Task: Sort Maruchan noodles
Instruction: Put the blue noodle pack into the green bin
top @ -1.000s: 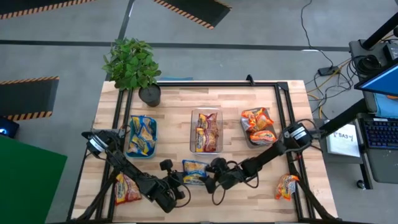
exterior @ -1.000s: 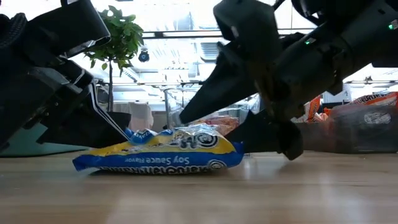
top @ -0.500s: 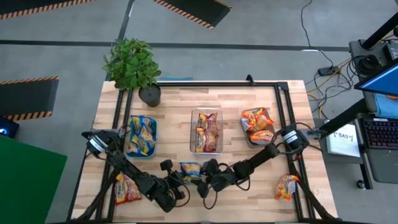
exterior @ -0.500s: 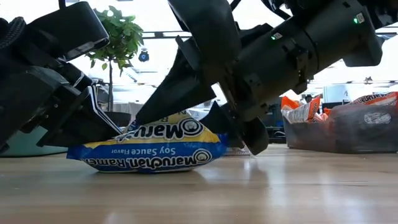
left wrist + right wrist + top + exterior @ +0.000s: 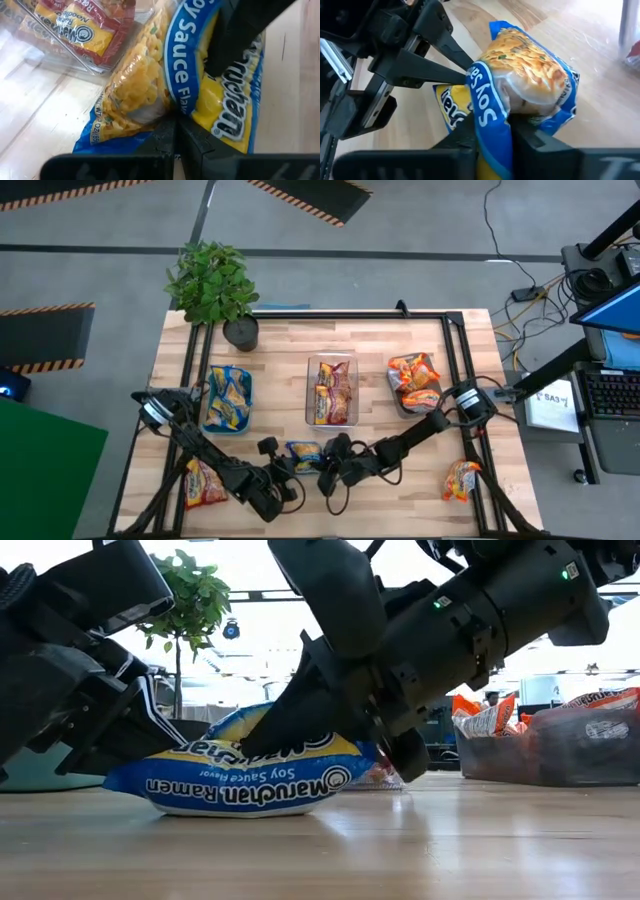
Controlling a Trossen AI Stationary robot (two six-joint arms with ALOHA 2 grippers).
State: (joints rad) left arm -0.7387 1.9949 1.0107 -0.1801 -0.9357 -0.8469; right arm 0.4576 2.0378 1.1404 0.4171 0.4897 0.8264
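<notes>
I read the sort as well along: blue-edged packets lie in the teal bin, maroon ones in the clear bin, orange ones in the grey bin. Three still sit loose on the table: a maroon packet near my left arm, an orange one at the right edge, and the blue soy sauce packet near the front middle. My right gripper has its fingers clamped on that blue packet's end, and my left gripper, fingers clenched together, presses against its other end, so next I judge it belongs in the teal bin.
</notes>
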